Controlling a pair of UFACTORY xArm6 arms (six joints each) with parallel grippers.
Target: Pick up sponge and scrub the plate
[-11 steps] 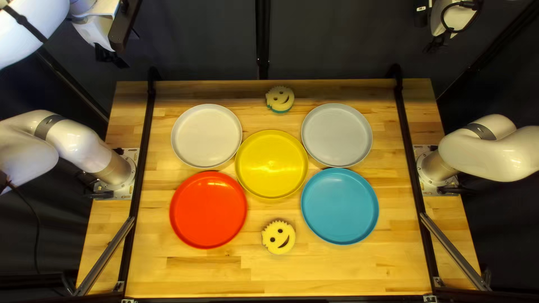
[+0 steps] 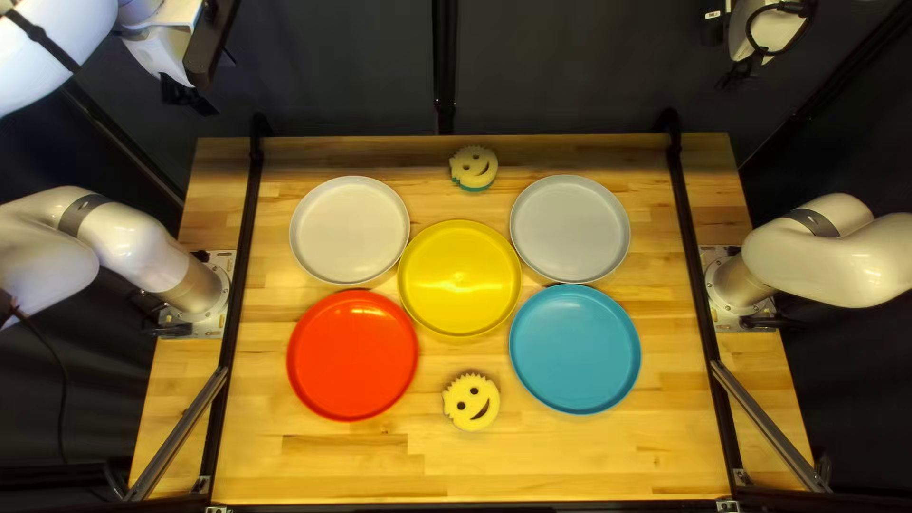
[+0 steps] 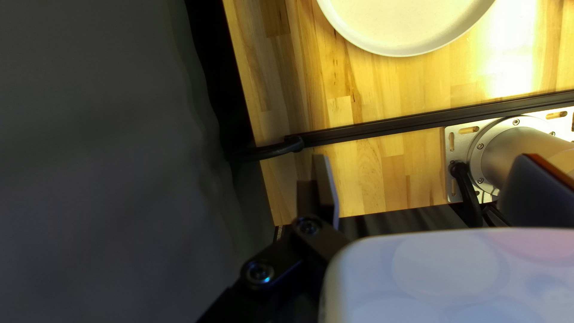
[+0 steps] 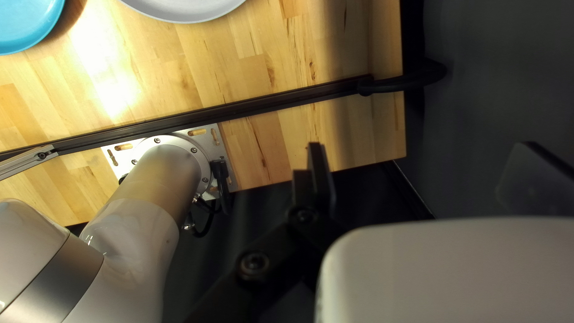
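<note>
Smiley sponges (image 2: 470,400), yellow plate (image 2: 460,278), only in top left view

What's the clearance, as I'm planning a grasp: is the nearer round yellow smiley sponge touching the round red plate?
Apart: the top left view shows a strip of wood between sponge and plate.

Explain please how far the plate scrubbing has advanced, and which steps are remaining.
Nothing looks done yet: the near sponge and the far sponge both lie on the table, off the plates. Nothing is in hand: the left gripper and the right gripper are open and empty. Left to do: pick up a sponge, then scrub a plate, perhaps the yellow plate, since it lies between the sponges.
</note>
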